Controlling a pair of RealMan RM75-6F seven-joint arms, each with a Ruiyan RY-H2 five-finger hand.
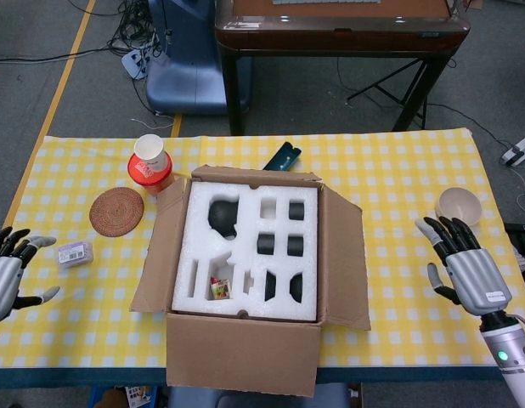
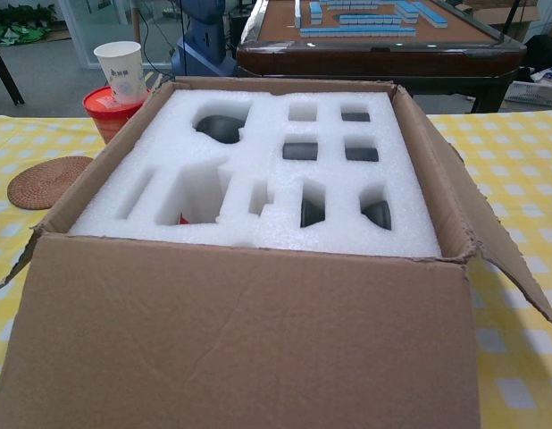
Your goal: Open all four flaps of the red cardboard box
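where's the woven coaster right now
The coaster lies on the table's left side in the head view, left of the box and just below the red cup stack; the chest view shows it at the left edge.

The cardboard box [image 1: 245,280] sits mid-table in front of me, a foam insert [image 1: 250,246] in it. Behind its left corner a paper cup [image 1: 150,153] stands on a red-lidded tub, a woven coaster [image 1: 116,211] left of them. My left hand [image 1: 3,276] and right hand [image 1: 465,265] flank the box, well apart from it.
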